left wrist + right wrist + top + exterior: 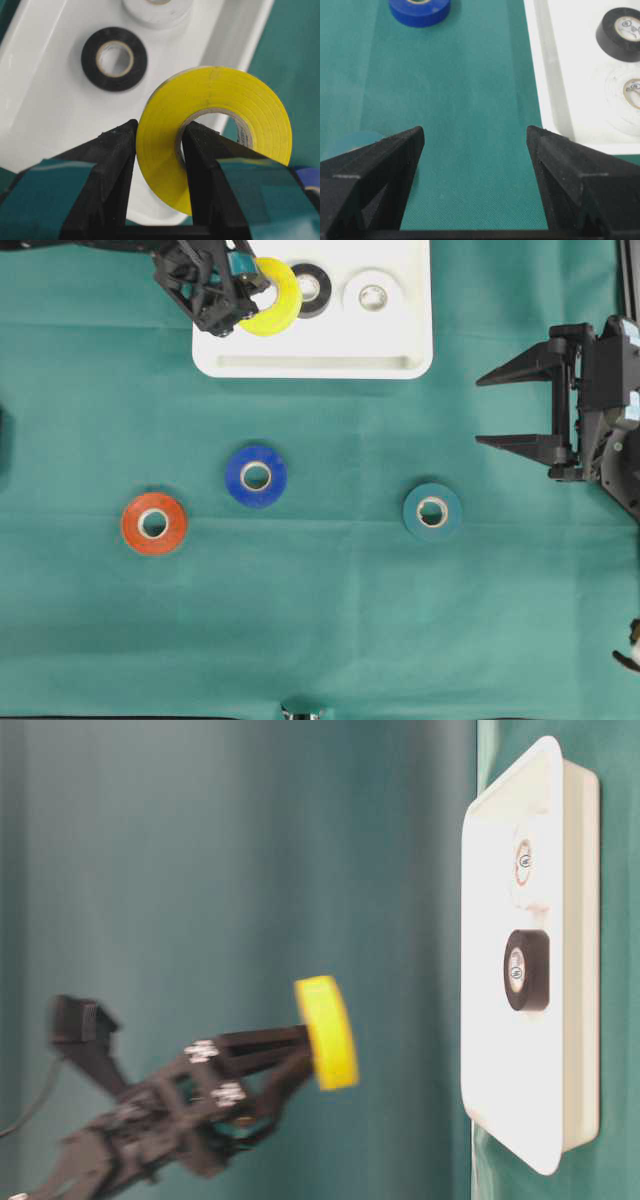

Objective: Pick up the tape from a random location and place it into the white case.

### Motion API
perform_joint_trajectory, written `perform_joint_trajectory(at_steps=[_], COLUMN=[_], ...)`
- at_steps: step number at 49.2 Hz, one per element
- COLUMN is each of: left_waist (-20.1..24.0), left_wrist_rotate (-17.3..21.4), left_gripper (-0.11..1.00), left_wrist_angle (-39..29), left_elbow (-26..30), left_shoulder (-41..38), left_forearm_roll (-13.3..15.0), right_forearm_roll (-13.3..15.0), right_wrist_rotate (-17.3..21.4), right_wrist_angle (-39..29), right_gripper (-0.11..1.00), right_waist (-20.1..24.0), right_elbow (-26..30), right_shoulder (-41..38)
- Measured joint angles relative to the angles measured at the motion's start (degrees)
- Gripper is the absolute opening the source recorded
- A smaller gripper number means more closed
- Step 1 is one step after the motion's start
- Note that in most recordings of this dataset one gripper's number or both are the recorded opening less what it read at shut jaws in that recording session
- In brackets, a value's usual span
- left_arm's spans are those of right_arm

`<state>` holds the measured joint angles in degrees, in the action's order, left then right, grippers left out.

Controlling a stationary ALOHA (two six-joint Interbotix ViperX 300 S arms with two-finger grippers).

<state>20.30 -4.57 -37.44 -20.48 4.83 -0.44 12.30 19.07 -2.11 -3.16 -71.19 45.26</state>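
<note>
1. Two rolls already lie flat inside the white case — a black roll and a white roll side by side toward its far end.

2. The left gripper is clamped on a yellow roll, one finger through the core and the other on the outer wall, as its wrist camera shows. The table-level view has the roll on edge in the air, clear of the case's floor; from overhead it sits over the case's left part, just beside the black roll.

3. Judged from this, the current roll is in the carry stage — lifted and brought over the case but not set down. Lowering and letting go are left.

4. Three rolls lie on the cloth: an orange roll, a blue roll and a teal roll, well apart from one another and from the case. If all are meant to go in, most of the job is ahead.

5. The right gripper hangs at the right edge with its jaws wide apart, holding nothing.

6. The table is covered by a green cloth, smooth with faint creases. A backdrop of similar green fills the table-level view; nothing more of the room shows.
</note>
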Motion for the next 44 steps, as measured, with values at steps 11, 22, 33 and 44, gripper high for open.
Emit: perform_joint_trajectory(at_steps=[11,22,33,44], left_waist=[2.99,3.52,3.52,3.78], left_wrist_rotate=[0.0,0.79,0.88,1.14], left_gripper=[0.25,0.25,0.25,0.25], left_wrist_angle=[6.42,10.02,10.63,11.07], left_elbow=[-4.22,-5.63,-5.63,-6.15], left_shoulder=[-5.71,-9.58,-11.95,-13.01], left_forearm_roll=[0.0,0.0,0.0,0.0], right_forearm_roll=[0.09,0.09,0.09,0.09], right_wrist_rotate=[0.0,0.0,0.0,0.0], right_wrist_angle=[0.0,0.09,0.18,0.18], right_gripper=[0.79,0.79,0.79,0.79], right_waist=[0.0,0.0,0.0,0.0], right_elbow=[0.0,0.0,0.0,0.0], right_shoulder=[-0.35,-0.53,-0.53,-0.44])
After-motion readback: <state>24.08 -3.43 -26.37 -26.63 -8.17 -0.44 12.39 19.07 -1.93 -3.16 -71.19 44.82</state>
